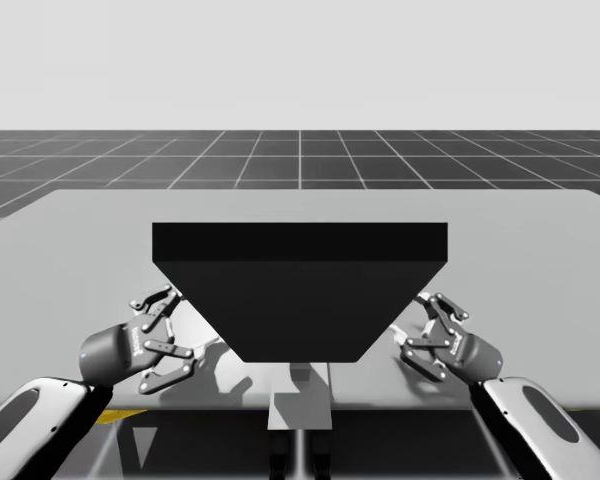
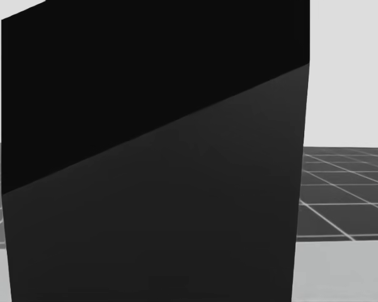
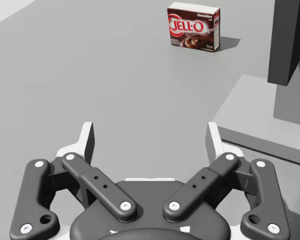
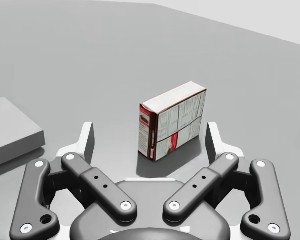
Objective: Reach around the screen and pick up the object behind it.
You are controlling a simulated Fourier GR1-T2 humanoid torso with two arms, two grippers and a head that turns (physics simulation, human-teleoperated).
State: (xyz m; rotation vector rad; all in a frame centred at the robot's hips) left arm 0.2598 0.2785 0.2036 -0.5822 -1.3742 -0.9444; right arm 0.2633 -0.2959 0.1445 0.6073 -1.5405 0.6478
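Both wide open: left gripper (image 3: 150, 132) beside screen (image 1: 300, 300), right gripper (image 4: 150, 132) near small brown box (image 4: 172, 122).

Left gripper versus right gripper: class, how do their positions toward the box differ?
The left gripper has the box far ahead; the right gripper has it close ahead. The left gripper faces the box's dark red front; the right gripper faces its white sides. Both are open, holding nothing.

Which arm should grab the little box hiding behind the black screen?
Right. The small brown-and-white cardboard box stands close ahead of my open right gripper, facing the gap between its fingers. From my open left gripper it sits far ahead.
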